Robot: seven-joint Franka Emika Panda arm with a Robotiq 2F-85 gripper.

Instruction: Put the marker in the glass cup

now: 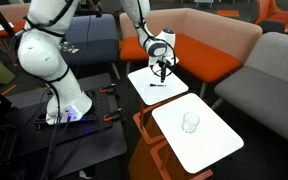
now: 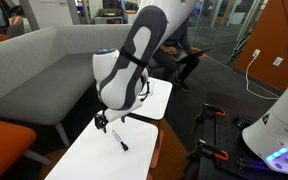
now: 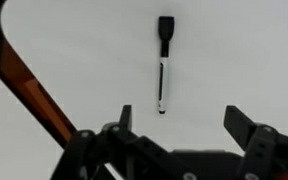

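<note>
The end effector (image 1: 162, 73) hangs over one white counter (image 1: 137, 78), its fingers (image 3: 246, 125) spread apart with nothing between them; the marker (image 1: 156, 86) lies flat on that counter, roughly midway between its edges, just beneath the fingertips and not touching them; in the wrist view its thicker black end points away from the fingers; the glass cup (image 1: 190, 122) stands upright near the middle of the neighbouring counter (image 1: 222, 148), well apart from the marker
</note>
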